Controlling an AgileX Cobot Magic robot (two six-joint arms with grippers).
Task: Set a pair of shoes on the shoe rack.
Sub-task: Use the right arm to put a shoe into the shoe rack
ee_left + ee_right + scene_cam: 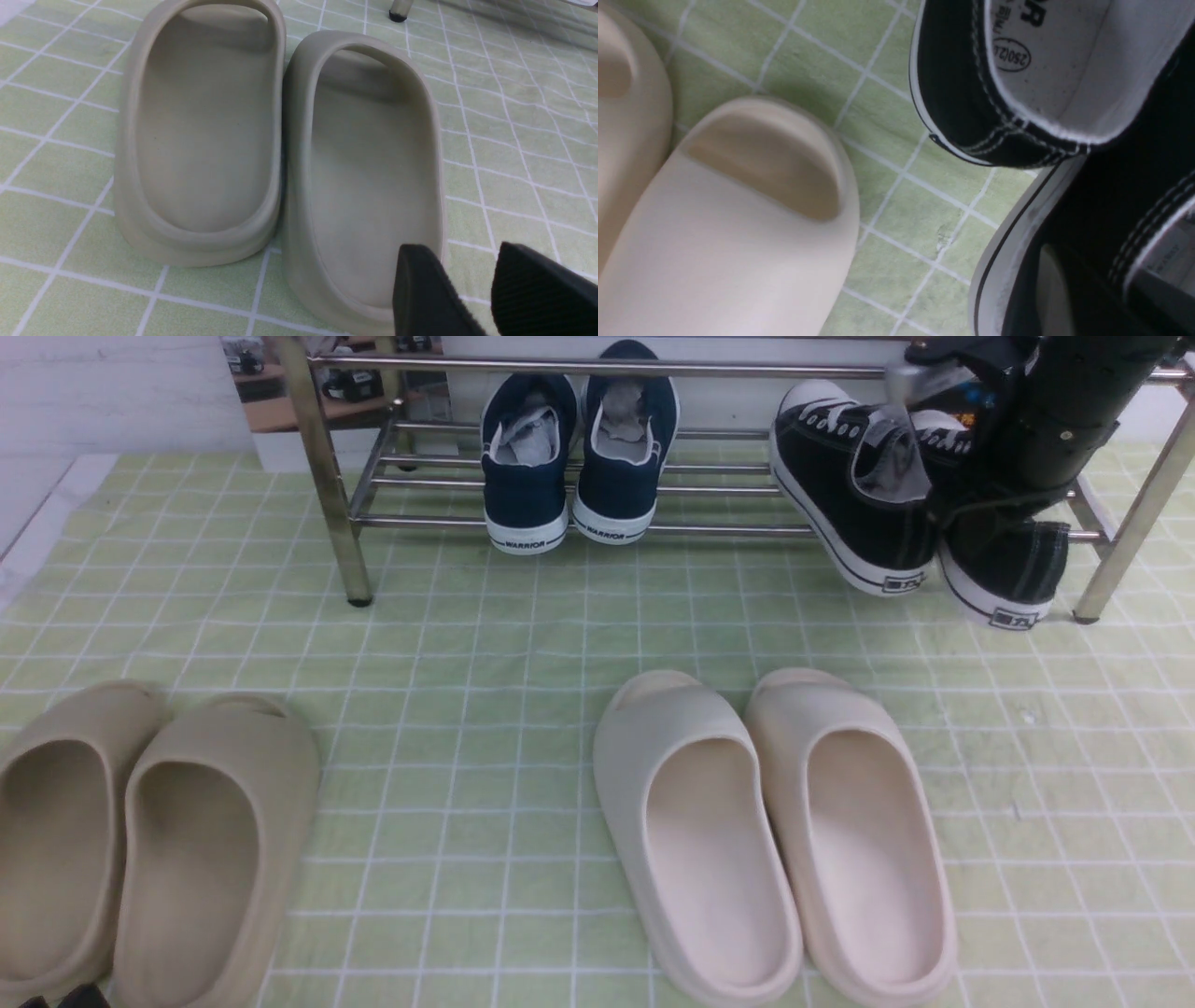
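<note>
Left fingers [420,289] apart; black sneakers [840,499] tilted, white soles, grey lining.

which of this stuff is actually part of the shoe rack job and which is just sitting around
Part of the job:
- black sneakers
- shoe rack

Just lying about:
- navy sneakers, on the rack
- beige slides
- cream slides
- green checked cloth

The right arm [1064,420] is a thick, glossy black cylinder with a raised band around it. A black block beside it carries a small patch of orange and blue print. The left jaws are two matt black wedges, one faced with fine ridges.
</note>
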